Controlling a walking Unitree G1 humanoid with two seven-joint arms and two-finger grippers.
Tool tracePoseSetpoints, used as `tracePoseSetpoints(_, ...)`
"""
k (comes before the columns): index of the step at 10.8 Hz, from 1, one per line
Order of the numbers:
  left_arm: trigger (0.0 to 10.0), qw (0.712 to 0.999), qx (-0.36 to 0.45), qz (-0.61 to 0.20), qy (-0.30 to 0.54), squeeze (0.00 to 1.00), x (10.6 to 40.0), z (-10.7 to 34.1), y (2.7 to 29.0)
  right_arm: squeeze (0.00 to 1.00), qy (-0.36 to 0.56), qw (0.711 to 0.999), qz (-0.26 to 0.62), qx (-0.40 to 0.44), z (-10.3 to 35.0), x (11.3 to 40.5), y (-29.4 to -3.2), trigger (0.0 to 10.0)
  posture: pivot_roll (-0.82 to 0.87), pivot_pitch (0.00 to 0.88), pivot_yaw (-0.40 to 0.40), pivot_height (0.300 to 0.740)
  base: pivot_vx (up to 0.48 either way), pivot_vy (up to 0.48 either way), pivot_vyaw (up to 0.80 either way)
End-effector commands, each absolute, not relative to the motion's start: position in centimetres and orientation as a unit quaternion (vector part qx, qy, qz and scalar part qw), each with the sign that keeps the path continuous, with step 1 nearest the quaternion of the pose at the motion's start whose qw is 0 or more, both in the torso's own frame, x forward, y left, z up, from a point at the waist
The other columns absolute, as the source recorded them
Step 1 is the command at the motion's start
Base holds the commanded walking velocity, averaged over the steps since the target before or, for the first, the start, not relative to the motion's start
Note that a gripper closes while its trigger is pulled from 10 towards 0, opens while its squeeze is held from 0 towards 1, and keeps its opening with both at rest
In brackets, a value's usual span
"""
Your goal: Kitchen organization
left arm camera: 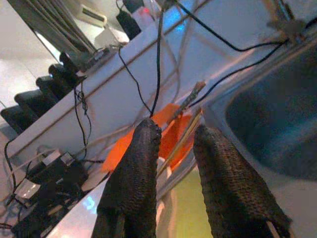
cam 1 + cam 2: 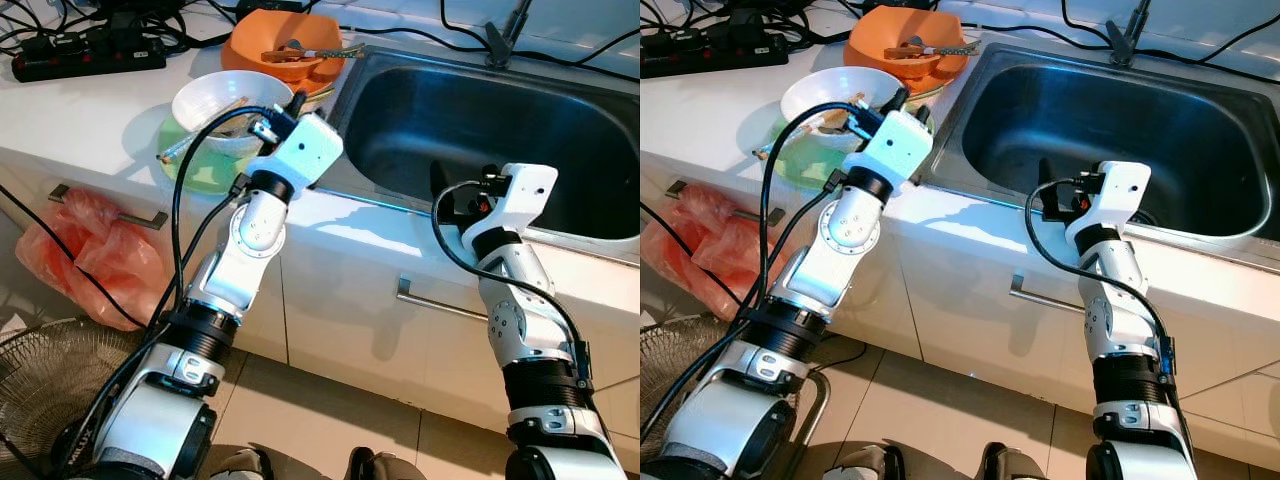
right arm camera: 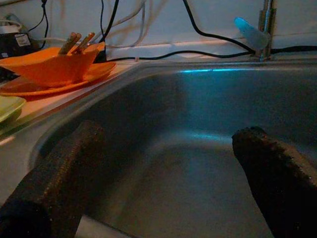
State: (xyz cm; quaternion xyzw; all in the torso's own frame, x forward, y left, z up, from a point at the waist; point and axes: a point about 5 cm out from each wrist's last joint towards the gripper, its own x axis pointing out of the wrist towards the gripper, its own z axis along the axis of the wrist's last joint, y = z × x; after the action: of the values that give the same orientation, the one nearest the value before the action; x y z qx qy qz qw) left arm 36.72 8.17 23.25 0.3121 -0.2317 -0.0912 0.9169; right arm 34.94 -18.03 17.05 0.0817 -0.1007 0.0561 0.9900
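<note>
Left eye view: your left hand [image 2: 268, 122] is at the white bowl [image 2: 215, 100] on the bench [image 2: 70, 110]; your right hand [image 3: 163, 173] waits over the sink [image 2: 480, 130].

In the left wrist view your fingers [image 1: 133, 183] stand narrowly apart with a thin chopstick-like stick [image 1: 181, 141] running through the gap; you cannot tell whether they pinch it. The white bowl sits on a green plate [image 2: 205, 165], just beside the orange bowl [image 2: 285, 55] with its utensils. If the stick is your target, centre it between the pads and close gently before lifting, so the bowl does not tip. Your right hand is spread wide and holds nothing, low inside the near edge of the sink; keep it clear of the wall.
</note>
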Motion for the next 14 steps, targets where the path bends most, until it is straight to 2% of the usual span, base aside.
tracePoseSetpoints(1, 10.0, 0.912, 0.326, -0.091, -0.23, 0.0, 37.0, 23.5, 7.9, 0.0, -0.092, 0.991, 0.055, 0.083, 16.7, 35.1, -18.1, 10.0, 0.0, 0.134, -0.027, 0.74, 0.0, 0.0, 0.0)
tracePoseSetpoints(3, 10.0, 0.912, 0.332, -0.091, -0.222, 0.0, 37.1, 23.3, 8.0, 0.0, -0.092, 0.991, 0.056, 0.083, 16.6, 35.0, -18.1, 10.0, 0.0, 0.131, -0.026, 0.74, 0.0, 0.0, 0.0)
tracePoseSetpoints(8, 10.0, 0.898, 0.315, -0.143, -0.273, 0.0, 36.0, 24.6, 6.1, 0.0, -0.091, 0.991, 0.056, 0.086, 16.5, 35.0, -18.0, 10.0, 0.0, 0.136, -0.024, 0.74, 0.0, 0.0, 0.0)
tracePoseSetpoints(14, 10.0, 0.897, 0.346, -0.134, -0.239, 0.0, 36.6, 23.9, 6.9, 0.0, -0.09, 0.991, 0.054, 0.088, 16.5, 35.0, -18.0, 10.0, 0.01, 0.14, -0.024, 0.74, 0.0, 0.0, 0.0)
